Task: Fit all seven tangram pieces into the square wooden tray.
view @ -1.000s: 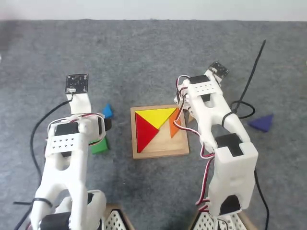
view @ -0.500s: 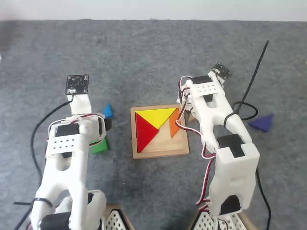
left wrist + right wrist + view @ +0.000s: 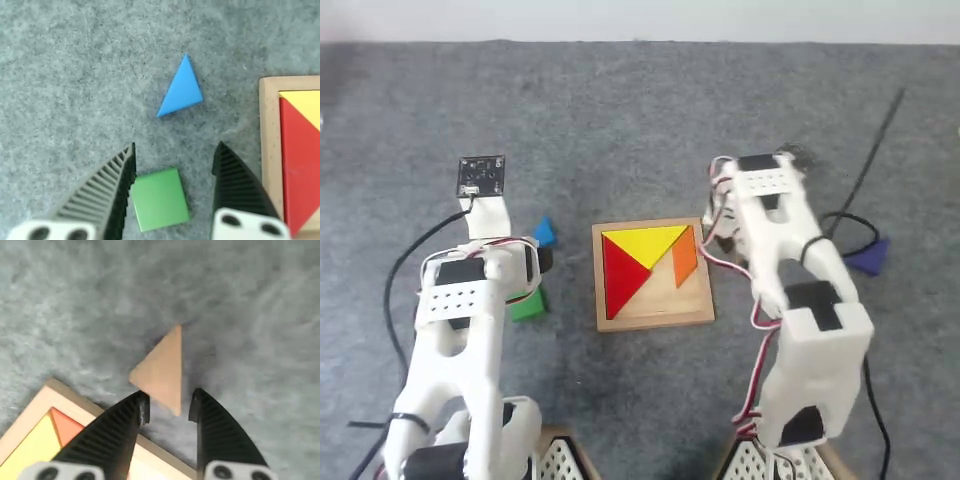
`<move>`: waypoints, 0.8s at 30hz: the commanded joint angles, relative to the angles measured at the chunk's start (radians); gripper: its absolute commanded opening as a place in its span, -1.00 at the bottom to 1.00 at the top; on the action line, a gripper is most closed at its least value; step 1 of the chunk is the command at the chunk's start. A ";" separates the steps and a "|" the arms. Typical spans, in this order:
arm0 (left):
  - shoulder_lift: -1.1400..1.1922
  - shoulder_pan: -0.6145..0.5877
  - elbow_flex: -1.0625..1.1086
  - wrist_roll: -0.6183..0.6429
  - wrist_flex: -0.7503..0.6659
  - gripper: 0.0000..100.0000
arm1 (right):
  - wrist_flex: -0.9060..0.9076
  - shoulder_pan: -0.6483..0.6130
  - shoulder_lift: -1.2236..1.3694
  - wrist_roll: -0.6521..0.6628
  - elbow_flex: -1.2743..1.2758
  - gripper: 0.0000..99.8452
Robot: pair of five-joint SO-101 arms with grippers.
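The square wooden tray [image 3: 655,318] holds a yellow triangle [image 3: 645,243], a red triangle [image 3: 620,275] and an orange piece [image 3: 684,257]. My left gripper [image 3: 175,147] is open above the carpet, with the green square [image 3: 160,199] lying between its fingers and the blue triangle [image 3: 182,90] just beyond the tips. My right gripper [image 3: 170,400] is partly closed just outside a tray corner [image 3: 50,392], its fingertips on either side of one corner of a pale wooden triangle [image 3: 162,367]. In the high view the right arm stands at the tray's far right corner.
A purple triangle [image 3: 868,257] lies on the grey carpet to the right of the right arm. The green square [image 3: 528,305] and blue triangle [image 3: 544,232] sit left of the tray. A black cable [image 3: 865,170] trails behind the right arm.
The right arm has swung to the right, off the tray's edge, so the orange piece now lies uncovered in the tray. The left arm has kept still.
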 commanded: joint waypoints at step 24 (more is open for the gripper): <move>-0.025 0.006 -0.005 0.015 -0.020 -0.51 | 0.050 0.071 0.101 0.381 -0.006 -0.44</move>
